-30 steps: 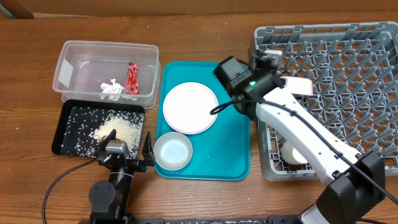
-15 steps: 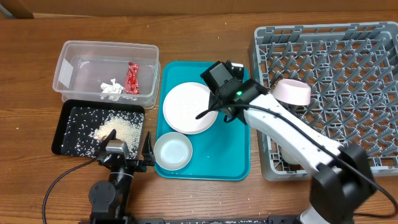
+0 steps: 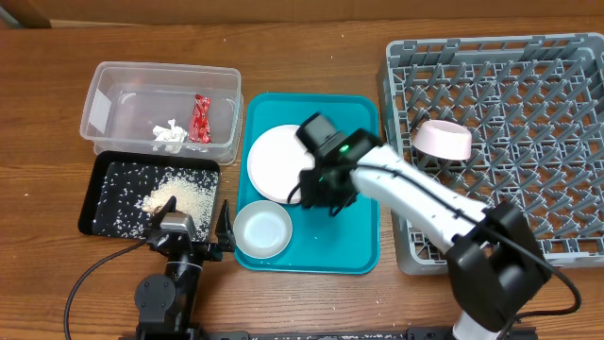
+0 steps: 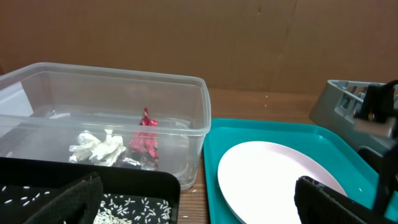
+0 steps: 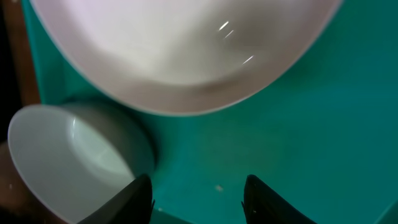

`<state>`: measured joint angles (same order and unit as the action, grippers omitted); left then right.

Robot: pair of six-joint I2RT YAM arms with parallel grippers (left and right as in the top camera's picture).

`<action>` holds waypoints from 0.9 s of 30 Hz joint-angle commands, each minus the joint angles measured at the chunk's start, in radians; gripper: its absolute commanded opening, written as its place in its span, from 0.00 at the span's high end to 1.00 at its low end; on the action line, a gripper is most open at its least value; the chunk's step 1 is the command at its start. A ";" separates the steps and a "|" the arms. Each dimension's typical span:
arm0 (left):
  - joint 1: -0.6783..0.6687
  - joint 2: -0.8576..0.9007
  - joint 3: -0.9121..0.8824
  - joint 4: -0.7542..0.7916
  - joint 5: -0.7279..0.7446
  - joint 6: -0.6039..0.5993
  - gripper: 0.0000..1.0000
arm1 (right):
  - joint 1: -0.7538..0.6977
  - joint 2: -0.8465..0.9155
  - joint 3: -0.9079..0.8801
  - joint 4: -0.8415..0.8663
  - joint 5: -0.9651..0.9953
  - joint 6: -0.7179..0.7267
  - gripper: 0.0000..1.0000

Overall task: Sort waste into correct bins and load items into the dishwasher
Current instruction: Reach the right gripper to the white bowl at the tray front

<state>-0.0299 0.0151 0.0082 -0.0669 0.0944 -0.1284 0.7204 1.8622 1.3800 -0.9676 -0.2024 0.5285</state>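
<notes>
The grey dish rack [image 3: 528, 85] is set along the right edge of the worktop, and a pink bowl [image 3: 444, 140] is seen tilted among its pegs near the rack's left side. A teal serving tray [image 3: 359, 227] is placed at the middle of the worktop. On it, a round pale plate [image 3: 274, 156] lies toward the far end and a whitish bowl [image 3: 262, 229] stands upright at the near left corner, just beside the plate.

The right gripper [image 3: 323, 196] is held over the bare teal floor, close to the plate's near rim and to the right of the whitish bowl. Its jaws are parted and nothing is gripped between them.

Near the far left corner, a clear plastic tub [image 3: 113, 94] is found with a crumpled paper wad [image 3: 170, 135] and a red foil wrapper [image 3: 200, 118] inside. A black tray [image 3: 109, 203], strewn with white rice [image 3: 177, 196], is set just in front of the tub.

The left gripper [image 3: 193, 229] is parked by the near edge, between the black tray and the whitish bowl. Its jaws are spread wide and nothing is held.
</notes>
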 commanded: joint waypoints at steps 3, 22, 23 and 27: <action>0.009 -0.008 -0.003 -0.003 0.003 -0.010 0.00 | 0.142 -0.014 -0.027 0.050 0.080 0.078 0.51; 0.009 -0.008 -0.003 -0.003 0.003 -0.010 0.00 | 0.205 0.060 -0.051 0.103 0.204 0.235 0.78; 0.009 -0.008 -0.003 -0.003 0.003 -0.010 0.00 | 0.205 0.064 -0.051 0.100 0.204 0.235 0.91; 0.009 -0.008 -0.003 -0.003 0.003 -0.010 0.00 | 0.198 0.029 -0.037 0.059 0.240 0.234 0.96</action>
<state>-0.0299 0.0151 0.0082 -0.0669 0.0944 -0.1284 0.9234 1.9133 1.3331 -0.8799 0.0025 0.7578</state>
